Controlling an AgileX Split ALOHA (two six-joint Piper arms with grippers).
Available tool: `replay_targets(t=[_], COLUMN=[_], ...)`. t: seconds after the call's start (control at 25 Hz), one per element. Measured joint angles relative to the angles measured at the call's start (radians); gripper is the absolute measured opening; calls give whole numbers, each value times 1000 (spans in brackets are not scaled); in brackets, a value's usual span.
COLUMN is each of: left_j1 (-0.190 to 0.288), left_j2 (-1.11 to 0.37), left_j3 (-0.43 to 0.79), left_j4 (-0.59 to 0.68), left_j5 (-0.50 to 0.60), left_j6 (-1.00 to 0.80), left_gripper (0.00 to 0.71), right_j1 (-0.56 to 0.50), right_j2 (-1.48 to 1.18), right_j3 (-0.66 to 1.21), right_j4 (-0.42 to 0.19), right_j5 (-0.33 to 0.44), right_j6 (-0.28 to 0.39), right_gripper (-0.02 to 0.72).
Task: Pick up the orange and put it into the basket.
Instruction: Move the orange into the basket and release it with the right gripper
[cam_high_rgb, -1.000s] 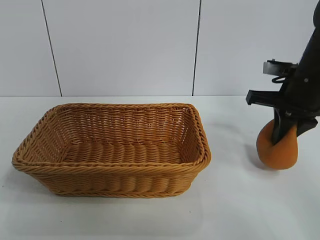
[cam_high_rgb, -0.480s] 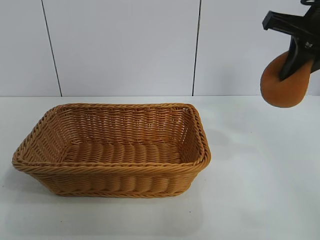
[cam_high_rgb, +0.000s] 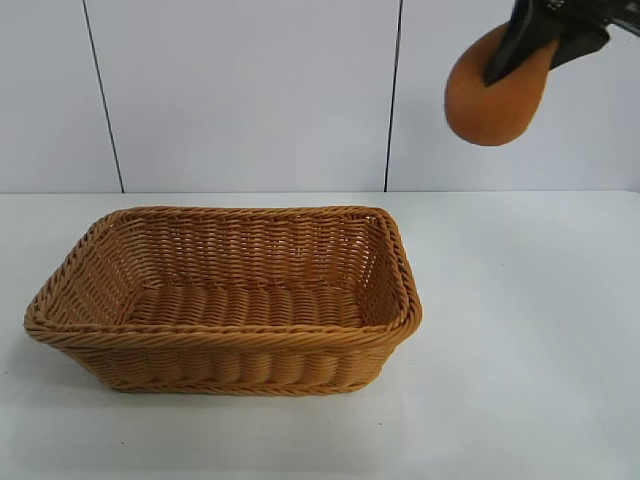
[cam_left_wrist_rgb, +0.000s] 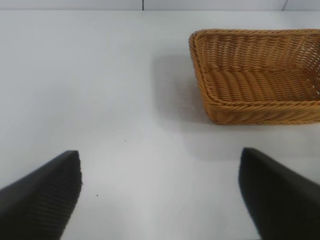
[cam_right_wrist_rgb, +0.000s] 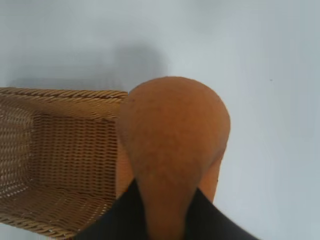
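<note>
A: Carrying is the step in hand: the orange (cam_high_rgb: 495, 95) is clamped in the right gripper (cam_high_rgb: 535, 40), high in the air, above and just beyond the basket (cam_high_rgb: 400, 300)'s right end.

B: The orange should be brought over the basket's middle and lowered before the grip is loosened. The left gripper (cam_left_wrist_rgb: 160, 195), jaws wide and empty, is parked near the basket.

A: A white table (cam_high_rgb: 520, 380) is seen below, with a pale panelled wall (cam_high_rgb: 240, 100) behind.

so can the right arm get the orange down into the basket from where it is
Probably yes. The right gripper holds the orange high above the table, just past the basket, whose open top has nothing over it.
</note>
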Motion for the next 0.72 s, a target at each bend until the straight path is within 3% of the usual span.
replay_targets(t=[0.2, 0.4, 0.72], left_j1=[0, 0, 0], left_j2=[0, 0, 0], left_j3=[0, 0, 0], left_j4=[0, 0, 0], left_j5=[1, 1, 1], left_j6=[0, 0, 0], left_gripper=[612, 612, 612], right_j1=[154, 287, 370], right_j2=[38, 120, 334], right_j3=[0, 0, 0], right_j4=[7, 28, 64], right_j5=[-49, -155, -380], right_j6=[7, 14, 14], right_gripper=[44, 44, 44])
